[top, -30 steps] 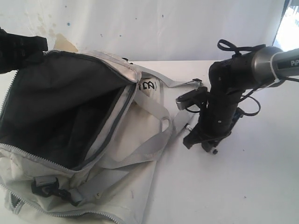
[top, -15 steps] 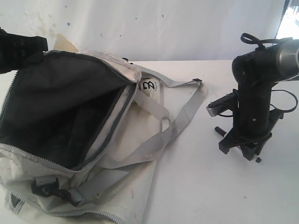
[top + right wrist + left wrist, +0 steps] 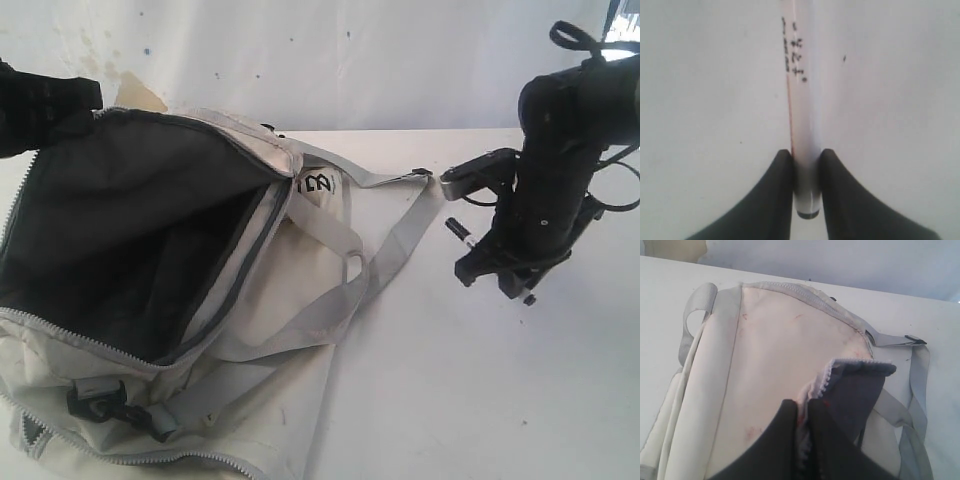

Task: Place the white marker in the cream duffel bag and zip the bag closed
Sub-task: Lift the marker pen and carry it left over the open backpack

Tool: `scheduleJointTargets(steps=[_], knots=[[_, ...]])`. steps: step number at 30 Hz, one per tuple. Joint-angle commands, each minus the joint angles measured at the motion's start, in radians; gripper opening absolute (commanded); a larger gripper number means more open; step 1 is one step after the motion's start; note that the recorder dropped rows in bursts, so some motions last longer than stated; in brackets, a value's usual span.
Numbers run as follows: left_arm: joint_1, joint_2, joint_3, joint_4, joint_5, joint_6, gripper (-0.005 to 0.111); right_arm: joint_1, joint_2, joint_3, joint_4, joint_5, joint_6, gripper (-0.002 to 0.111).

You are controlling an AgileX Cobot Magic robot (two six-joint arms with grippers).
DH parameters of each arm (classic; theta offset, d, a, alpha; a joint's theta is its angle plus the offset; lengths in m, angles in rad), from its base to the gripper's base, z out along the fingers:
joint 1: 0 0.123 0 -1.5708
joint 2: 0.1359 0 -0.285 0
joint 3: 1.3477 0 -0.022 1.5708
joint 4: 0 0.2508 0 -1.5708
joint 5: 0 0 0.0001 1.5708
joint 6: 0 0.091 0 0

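Observation:
The cream duffel bag point(image 3: 290, 330) lies on the left of the white table with its mouth wide open, showing the dark grey lining point(image 3: 130, 240). At the bag's far left corner my left gripper point(image 3: 45, 105) is shut on the zipper rim and holds it up. The wrist view shows that rim fabric point(image 3: 840, 385) pinched at my left gripper point(image 3: 802, 407). To the right of the bag, above the table, my right gripper point(image 3: 490, 268) is shut on the white marker point(image 3: 802, 100). The marker's black end point(image 3: 453, 227) pokes out toward the bag's strap.
A light grey strap point(image 3: 400, 235) trails from the bag toward the right arm. A black buckle point(image 3: 100, 405) sits at the bag's near edge. A stained white backdrop point(image 3: 330, 60) stands behind the table. Bare tabletop point(image 3: 480, 400) lies in front of the right arm.
The right arm has moved to the right and back, away from the bag's strap, with the marker in its gripper. The bag and left gripper have not moved.

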Motion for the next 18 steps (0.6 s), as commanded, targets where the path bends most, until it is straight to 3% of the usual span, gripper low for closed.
scheduleJointTargets(steps=[1, 10, 18], knots=[[0.000, -0.010, -0.010, -0.003, -0.007, 0.001, 0.000, -0.004, -0.020, -0.001, 0.138, -0.022, -0.093, 0.000], [0.000, -0.010, -0.010, -0.003, -0.007, 0.001, 0.000, -0.004, -0.020, -0.001, 0.501, -0.023, -0.406, 0.000], [0.000, -0.010, -0.010, -0.003, -0.007, 0.001, 0.000, 0.046, -0.018, 0.003, 0.625, -0.009, -0.497, 0.000]])
